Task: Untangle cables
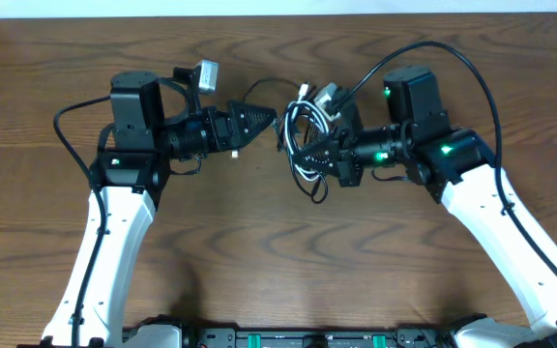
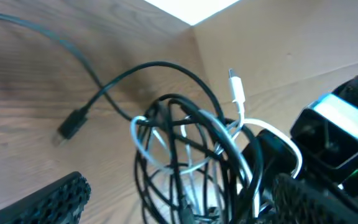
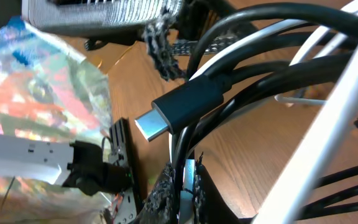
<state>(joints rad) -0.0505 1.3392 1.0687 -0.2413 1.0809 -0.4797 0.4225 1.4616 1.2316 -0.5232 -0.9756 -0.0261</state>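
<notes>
Jaws of the right gripper (image 1: 311, 153) pinch tangled thin black and white cables (image 3: 191, 99); left gripper (image 1: 269, 119) gapes wide nearby.

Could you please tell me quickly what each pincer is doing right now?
Left pincer: open, holding nothing.
Right pincer: closed on the tangled cables.

A brown wood-grain worktop (image 1: 278, 251) spans the scene, with a pale strip (image 1: 278, 6) beyond its far edge.

Overhead looks down; both wrist views closely face the cables (image 3: 191, 102).
</notes>
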